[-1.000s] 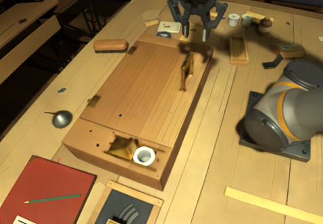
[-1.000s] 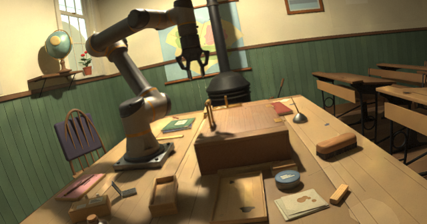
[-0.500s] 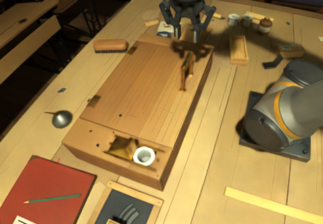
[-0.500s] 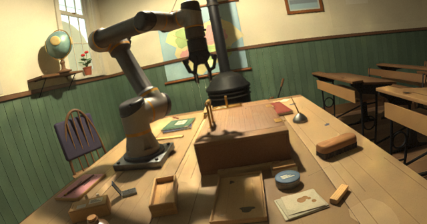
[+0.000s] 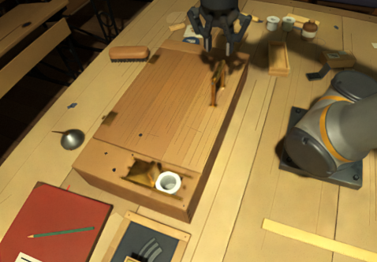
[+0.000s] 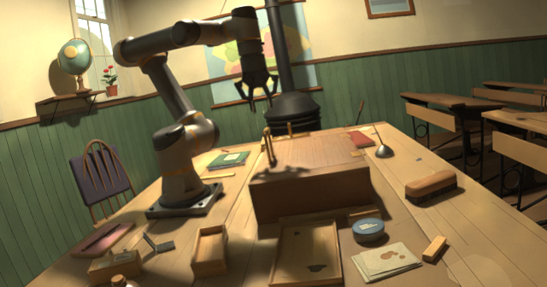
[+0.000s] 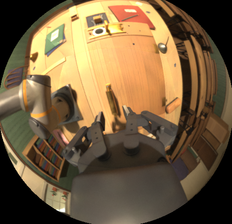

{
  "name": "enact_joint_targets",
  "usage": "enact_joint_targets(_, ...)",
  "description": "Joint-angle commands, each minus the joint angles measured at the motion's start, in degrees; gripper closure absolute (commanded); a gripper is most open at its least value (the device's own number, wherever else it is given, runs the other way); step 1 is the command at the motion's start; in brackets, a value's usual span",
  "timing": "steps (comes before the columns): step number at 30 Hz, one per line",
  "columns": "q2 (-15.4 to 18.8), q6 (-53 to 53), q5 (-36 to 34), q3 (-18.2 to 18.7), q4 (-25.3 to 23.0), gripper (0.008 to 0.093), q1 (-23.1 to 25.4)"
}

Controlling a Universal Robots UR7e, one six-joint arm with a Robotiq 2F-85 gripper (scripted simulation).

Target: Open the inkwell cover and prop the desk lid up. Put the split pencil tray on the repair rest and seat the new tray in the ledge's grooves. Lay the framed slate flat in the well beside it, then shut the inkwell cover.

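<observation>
The desk lid lies flat and closed on the wooden desk box. A brass handle stands up near the lid's front edge. My gripper hangs open and empty well above that handle. At the far end the brass inkwell cover is swung open, showing the white inkwell. A wooden pencil tray lies on the table to the left of the desk. The framed slate lies on the table past the inkwell end.
A flat wooden frame tray lies before the desk's front. A brush, a round tin, a red book, a metal bell, small jars and my arm's base ring the desk.
</observation>
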Motion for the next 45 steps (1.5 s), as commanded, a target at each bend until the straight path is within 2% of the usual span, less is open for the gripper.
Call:
enact_joint_targets(1,0.06,0.0,0.0,0.41,-0.48,0.0534,0.0)
enact_joint_targets(21,2.51,0.0,0.0,9.42,-11.98,0.0534,-0.01)
enact_joint_targets(40,2.98,0.0,0.0,10.44,-13.47,0.0534,-0.01)
enact_joint_targets(45,2.98,0.0,0.0,10.44,-13.47,0.0624,-0.01)
